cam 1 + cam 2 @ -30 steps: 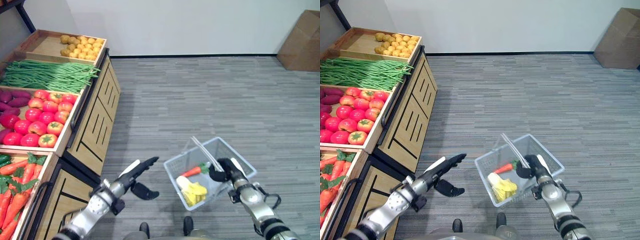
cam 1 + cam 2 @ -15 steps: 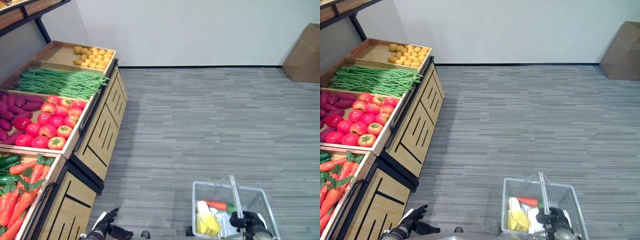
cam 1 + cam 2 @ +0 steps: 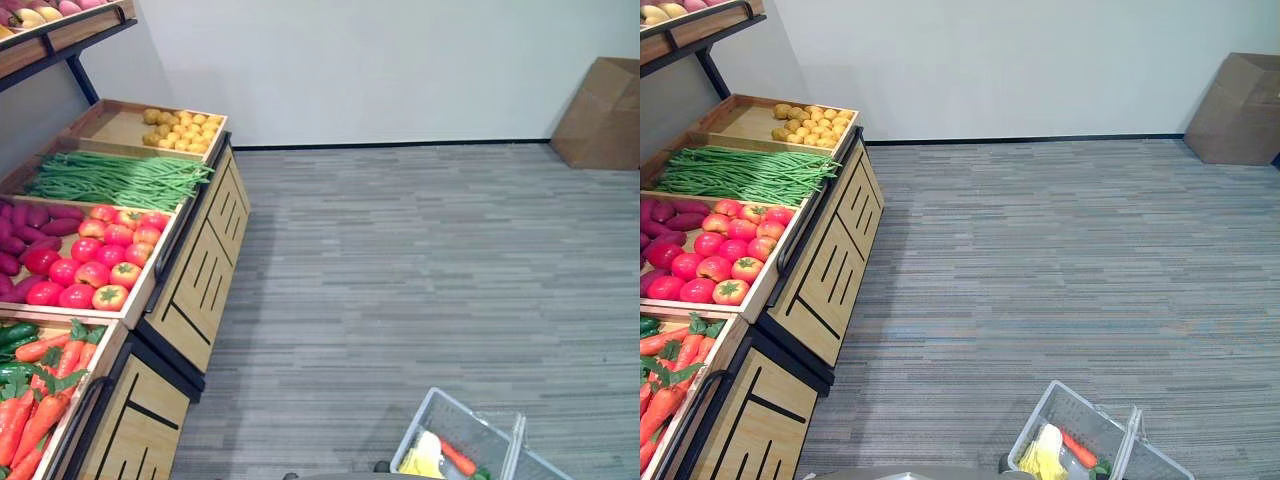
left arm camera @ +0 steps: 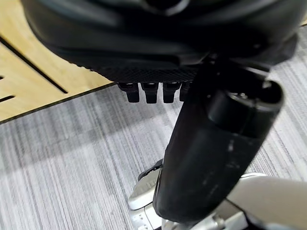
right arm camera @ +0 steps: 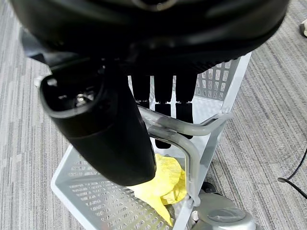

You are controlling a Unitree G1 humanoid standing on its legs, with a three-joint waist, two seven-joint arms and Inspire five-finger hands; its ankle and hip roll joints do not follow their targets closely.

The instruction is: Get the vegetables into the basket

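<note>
Your right hand [image 5: 120, 115] has its fingers curled round the basket handle [image 5: 184, 139], so the grey plastic basket [image 5: 91, 199] hangs right under the palm. Below those fingers you can see a yellow vegetable [image 5: 165, 184] lying on the basket floor. From the head views, the basket sits low at the near right, over the grey carpet floor [image 3: 430, 260], and holds the yellow piece next to a carrot [image 3: 458, 458].

Your left hand [image 4: 211, 143] hangs beside the wooden stand [image 4: 29, 81], holding nothing. Its fingers [image 4: 148, 91] point down, loosely bent, with the thumb in front of them, and the carpet is beneath.

Well off to the left of both hands, the stand's trays carry the rest of the produce: carrots [image 3: 40, 395] nearest, then tomatoes [image 3: 95, 260], green beans [image 3: 115, 180] and potatoes [image 3: 180, 128] farthest out. A cardboard box [image 3: 600, 110] stands against the far wall, far beyond your right hand.
</note>
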